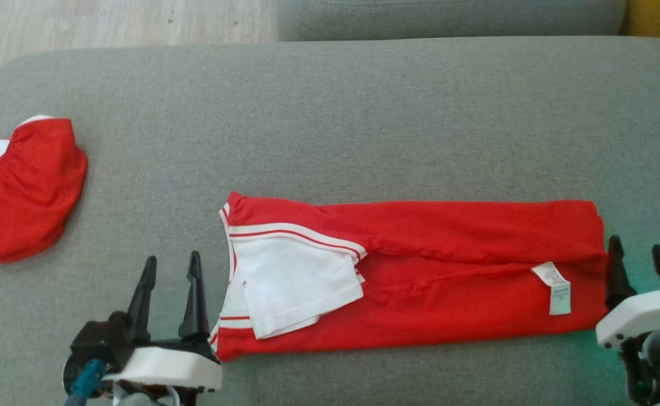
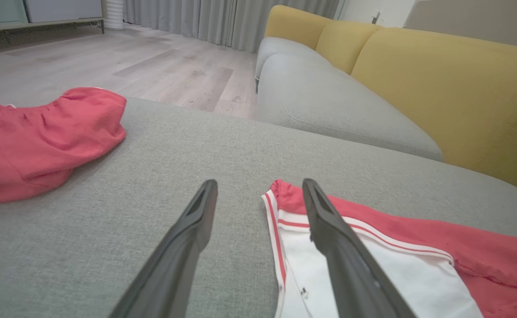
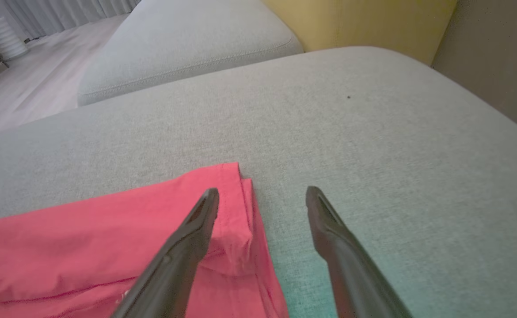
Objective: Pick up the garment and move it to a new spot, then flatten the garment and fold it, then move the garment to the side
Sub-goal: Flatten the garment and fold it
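- Head view: the red shirt [image 1: 448, 270] lies folded into a long band across the near part of the grey cushion [image 1: 364, 113]. Its white sleeve [image 1: 296, 282] is at the left end and a care label [image 1: 555, 287] near the right end.
- The left gripper [image 1: 172, 257] stands just beside the shirt's left end, fingers spread and empty. The right gripper [image 1: 636, 243] sits at the right end, also spread and holding nothing.
- A second red garment [image 1: 20, 192] lies crumpled at the cushion's far left, well apart from the shirt.
- Left wrist view: the left gripper [image 2: 259, 181] is wide apart, and its right finger crosses the red shirt [image 2: 484, 260] at the sleeve. The second red garment [image 2: 42, 141], wooden floor [image 2: 152, 66] and a yellow backrest [image 2: 439, 88] lie beyond.
- Right wrist view: the right gripper [image 3: 262, 189] is spread, with its left finger over the corner of the red shirt [image 3: 86, 238] and its right finger over bare grey cushion [image 3: 373, 132].
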